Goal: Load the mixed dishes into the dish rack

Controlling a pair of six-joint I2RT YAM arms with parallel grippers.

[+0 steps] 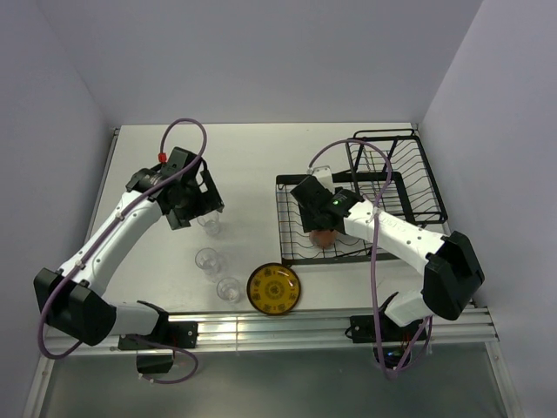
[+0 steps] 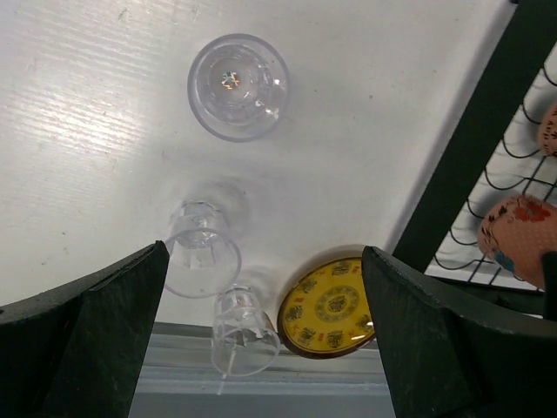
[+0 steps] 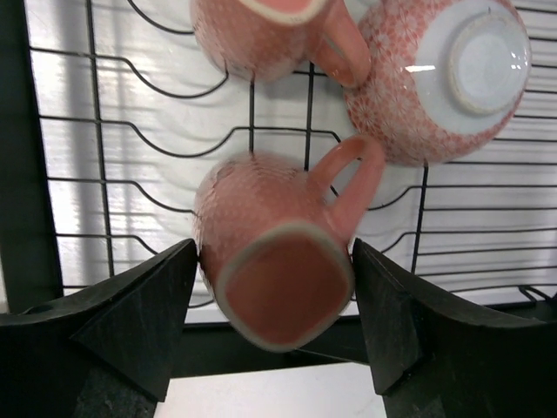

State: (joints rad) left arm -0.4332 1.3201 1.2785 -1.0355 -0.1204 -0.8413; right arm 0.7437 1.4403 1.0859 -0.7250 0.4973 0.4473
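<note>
Upturned mug (image 3: pixel 270 287) lies between right gripper (image 3: pixel 274 250) parted jaws, on rack (image 3: pixel 104 174).

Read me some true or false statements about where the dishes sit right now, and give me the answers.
1. All three clear glasses stand on the table, outside the dish rack. True.
2. The yellow plate is loaded in the rack. False: it lies on the table beside the rack.
3. The pink bowl lies bottom-up in the rack's low tray. True.
4. The left gripper holds a glass. False: it is open and empty above them.
</note>
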